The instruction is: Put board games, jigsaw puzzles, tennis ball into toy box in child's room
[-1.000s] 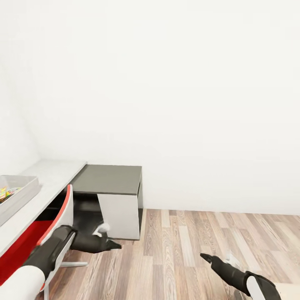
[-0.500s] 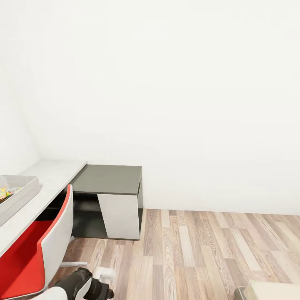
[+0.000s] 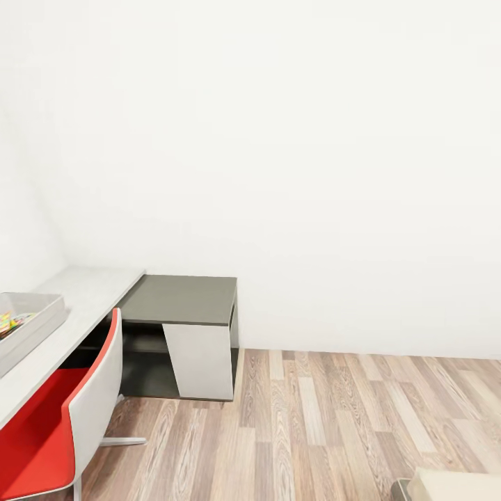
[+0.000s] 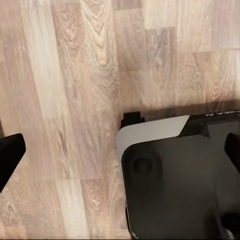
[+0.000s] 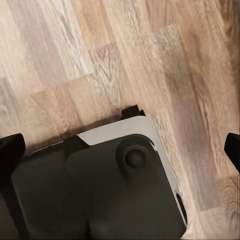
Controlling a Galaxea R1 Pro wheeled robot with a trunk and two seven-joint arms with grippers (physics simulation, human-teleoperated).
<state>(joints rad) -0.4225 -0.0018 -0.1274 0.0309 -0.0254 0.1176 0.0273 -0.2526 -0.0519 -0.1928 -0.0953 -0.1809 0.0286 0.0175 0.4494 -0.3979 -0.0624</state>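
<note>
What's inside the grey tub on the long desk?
The tub is cut off at the head view's left edge; bright multicoloured pieces show inside by its wall. The rest of its inside lies out of frame.

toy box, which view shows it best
The head view: the toy box sits on the pale table at the picture's left edge, cut off, with colourful contents just showing. Both wrist views look down at wood floor and the robot's dark base.

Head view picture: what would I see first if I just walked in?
Probably the red chair, low at the left, tucked under the long pale table. Next, the big white wall above the wood-plank floor. A dark-grey desk stands against the wall, and the grey toy box on the table shows colourful pieces inside.
</note>
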